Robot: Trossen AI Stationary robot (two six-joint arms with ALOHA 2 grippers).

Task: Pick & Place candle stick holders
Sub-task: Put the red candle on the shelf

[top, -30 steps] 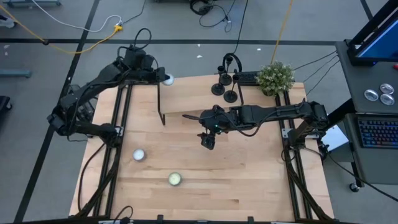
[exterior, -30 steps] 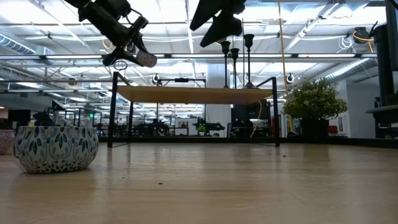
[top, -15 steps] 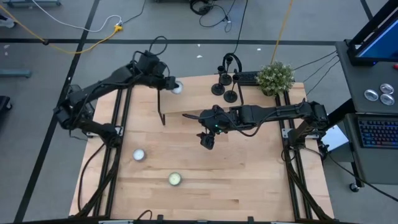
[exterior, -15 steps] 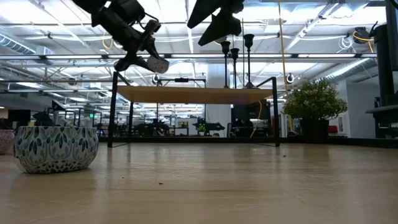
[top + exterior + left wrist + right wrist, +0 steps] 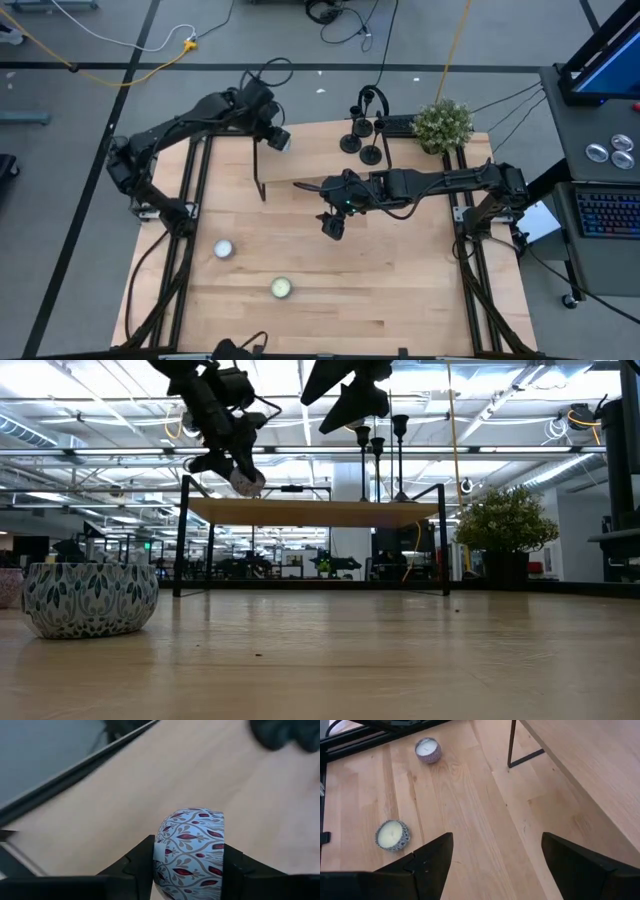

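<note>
Patterned tin, white with red and blue leaves, sits clamped between the left gripper's [image 5: 187, 870] dark fingers; this candle [image 5: 191, 851] is gripped across its top and base, which tips it on its side as it hangs above the raised wooden shelf [image 5: 320, 150]; from above, the left gripper [image 5: 277, 138] is over the shelf's far-left end, its arm reaching in from the table's left edge with the elbow bent high. Right gripper [image 5: 333, 222] hovers over mid-table with its fingers apart and nothing between them, arm stretched flat from the right side. Three black candle stick holders [image 5: 362, 138] stand upright and close together on the shelf's far right, beside a small potted plant [image 5: 442, 124]; two more candles [image 5: 224, 249] rest on the table [image 5: 400, 290] below, well apart from the holders.
</note>
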